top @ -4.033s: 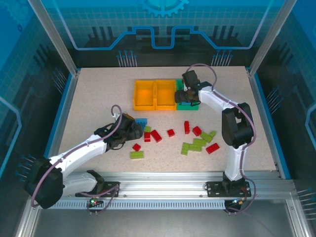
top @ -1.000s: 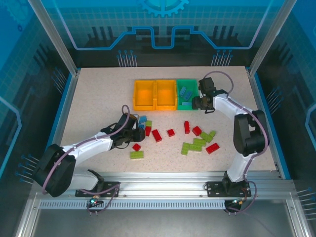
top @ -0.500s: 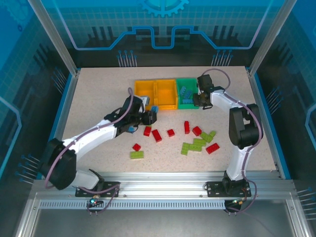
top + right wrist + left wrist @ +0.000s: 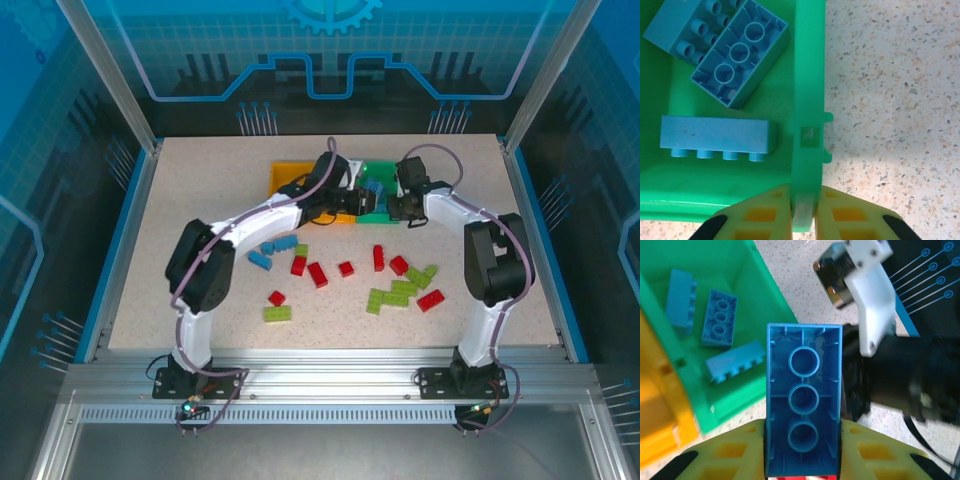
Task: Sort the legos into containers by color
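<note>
My left gripper (image 4: 803, 429) is shut on a light blue lego (image 4: 803, 400), held underside up just beside the green container (image 4: 772, 290), which holds three blue legos (image 4: 718, 318). From above, the left gripper (image 4: 350, 192) sits at the green container (image 4: 380, 167). My right gripper (image 4: 805, 206) is shut on that container's right wall (image 4: 809, 75), and in the top view the right gripper (image 4: 396, 207) stands at the bin's right side. An orange-yellow container (image 4: 285, 176) stands to the left; the other is mostly hidden by my left arm. Red (image 4: 317, 274), lime green (image 4: 380, 300) and blue legos (image 4: 260, 258) lie loose.
Loose legos spread across the middle of the table, from a blue one (image 4: 277, 314) at the left to a red one (image 4: 431, 300) at the right. The two arms nearly meet at the green bin. Open tabletop (image 4: 200, 190) lies at the far left.
My left arm has swung from the table's middle up and right to the green container, carrying the blue lego. Two blue legos now show where it was. The right gripper has stayed at the bin.
</note>
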{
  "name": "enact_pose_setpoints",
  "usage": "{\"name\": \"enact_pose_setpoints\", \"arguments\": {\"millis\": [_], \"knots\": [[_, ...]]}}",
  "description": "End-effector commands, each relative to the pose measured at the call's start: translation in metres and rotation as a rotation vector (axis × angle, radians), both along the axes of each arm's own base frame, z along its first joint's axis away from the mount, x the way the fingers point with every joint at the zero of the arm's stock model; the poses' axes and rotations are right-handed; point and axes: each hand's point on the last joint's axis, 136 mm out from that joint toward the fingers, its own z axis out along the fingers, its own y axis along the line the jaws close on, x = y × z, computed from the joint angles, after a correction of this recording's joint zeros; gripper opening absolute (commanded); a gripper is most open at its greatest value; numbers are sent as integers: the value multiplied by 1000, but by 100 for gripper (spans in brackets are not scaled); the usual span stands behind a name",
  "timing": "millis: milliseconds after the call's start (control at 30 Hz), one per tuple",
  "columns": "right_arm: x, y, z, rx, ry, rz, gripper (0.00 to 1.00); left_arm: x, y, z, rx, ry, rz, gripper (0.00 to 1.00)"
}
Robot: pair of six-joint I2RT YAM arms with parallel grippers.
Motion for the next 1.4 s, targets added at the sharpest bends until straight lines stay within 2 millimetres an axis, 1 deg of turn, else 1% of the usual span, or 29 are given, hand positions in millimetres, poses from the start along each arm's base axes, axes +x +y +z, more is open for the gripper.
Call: {"name": "enact_pose_setpoints", "arguments": {"millis": [0, 133, 267, 400, 533, 633, 767, 900, 967, 1067, 1133, 1200, 1233, 1267, 1300, 1367], "knots": [[-17, 9, -2, 11, 27, 35, 17, 11, -14, -2, -1, 30, -31, 25], [-21, 10, -3, 25, 21, 39, 16, 30, -22, -16, 22, 56, -8, 25], [-25, 9, -4, 16, 23, 45, 15, 44, -19, -26, 46, 74, 51, 25], [-29, 5, -3, 16, 23, 42, 13, 47, -10, -30, 65, 88, 108, 25], [-33, 7, 2, 28, 19, 56, 12, 47, -6, -31, 78, 92, 129, 28], [-37, 5, 3, 18, 19, 60, 11, 47, -3, -31, 86, 97, 141, 35], [-42, 0, 5, 3, 18, 58, 12, 45, -3, -25, 79, 97, 144, 47], [-42, -2, 5, 5, 33, 40, 28, 45, -4, -17, 63, 84, 150, 54], [-42, 0, 9, 22, 28, 36, 43, 45, -3, -11, 55, 74, 156, 60], [-44, 1, 18, 36, 11, 29, 56, 42, -1, -2, 39, 67, 160, 66], [-49, 1, 23, 28, 2, 24, 59, 37, 1, 7, 24, 65, 167, 73], [-54, 3, 26, 30, -4, 20, 63, 29, 5, 17, 10, 64, 171, 91], [-59, 4, 28, 35, -3, 17, 64, 24, 8, 23, 5, 60, 176, 98], [-63, 5, 29, 43, -3, 14, 66, 19, 12, 25, 4, 56, 184, 99], [-66, 6, 29, 49, -2, 11, 67, 15, 16, 33, -4, 45, 190, 99], [-74, 11, 30, 65, 1, 14, 67, 4, 28, 37, -5, 39, 217, 99]]}}
